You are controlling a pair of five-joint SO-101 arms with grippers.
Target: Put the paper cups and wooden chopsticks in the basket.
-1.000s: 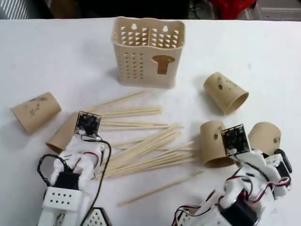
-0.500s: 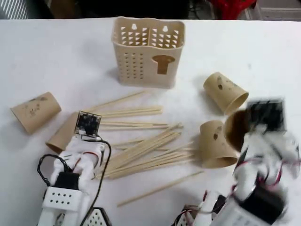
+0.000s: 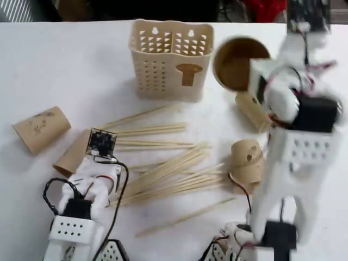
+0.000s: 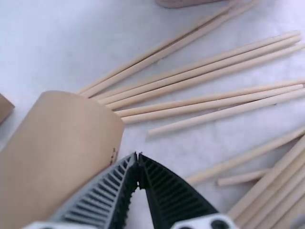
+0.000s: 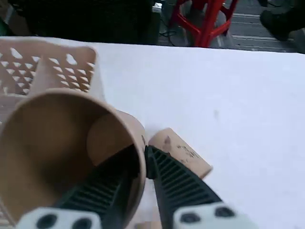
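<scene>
Tan paper cup, mouth wide and round, rim in grip of right end effector.

Bright, even light; soft faint shadows across the white table.

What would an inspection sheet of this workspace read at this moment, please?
Surface: white table.
Job's things: basket upright; raised cup in the air beside its rim; other cups lying on their sides; chopsticks scattered loose.
Clutter: nothing seen.
Grippers: right gripper fingers clamp the raised cup's wall; left gripper shut, empty, low beside a lying cup.
Cables: black cable loops off the left arm near the chopsticks.
Surroundings: red stool behind the table.
</scene>
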